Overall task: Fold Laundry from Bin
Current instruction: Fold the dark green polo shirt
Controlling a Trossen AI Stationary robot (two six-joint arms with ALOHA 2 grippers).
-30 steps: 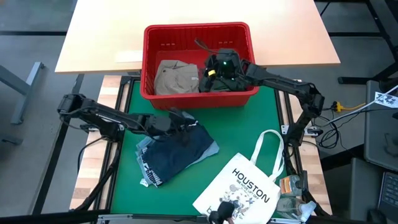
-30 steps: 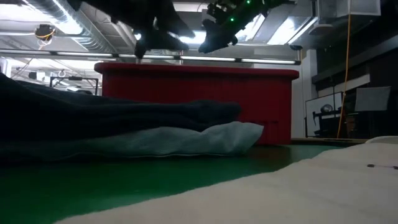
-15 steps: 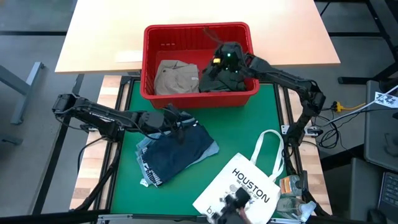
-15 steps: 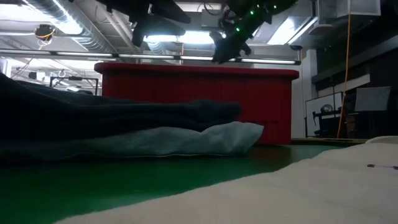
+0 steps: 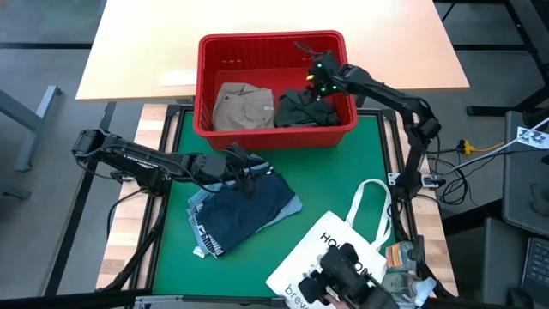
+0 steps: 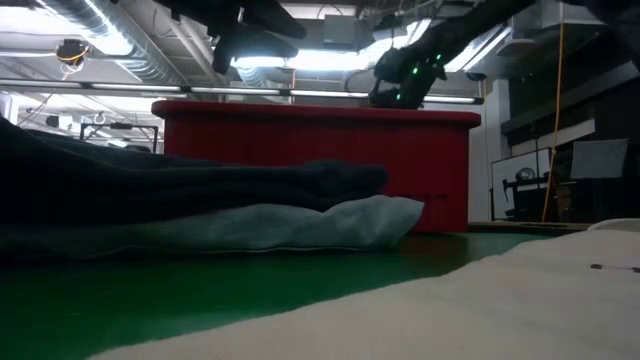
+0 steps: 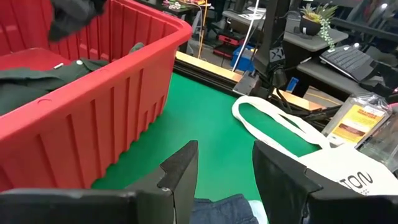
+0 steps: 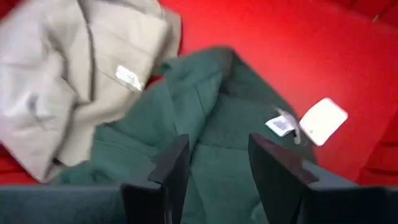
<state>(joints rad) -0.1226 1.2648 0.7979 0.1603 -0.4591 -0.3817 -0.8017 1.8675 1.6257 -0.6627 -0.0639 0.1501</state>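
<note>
Lowered since a second ago, the right gripper hovers open over the dark green garment in the slotted red plastic bin; khaki garment beside it. Left gripper, open, hangs over the navy and denim pile just before the bin. Two remain.

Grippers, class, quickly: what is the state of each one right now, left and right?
Left gripper: open, empty, above the navy garment on the mat.
Right gripper: open, empty, over the dark green garment in the red bin.
</note>
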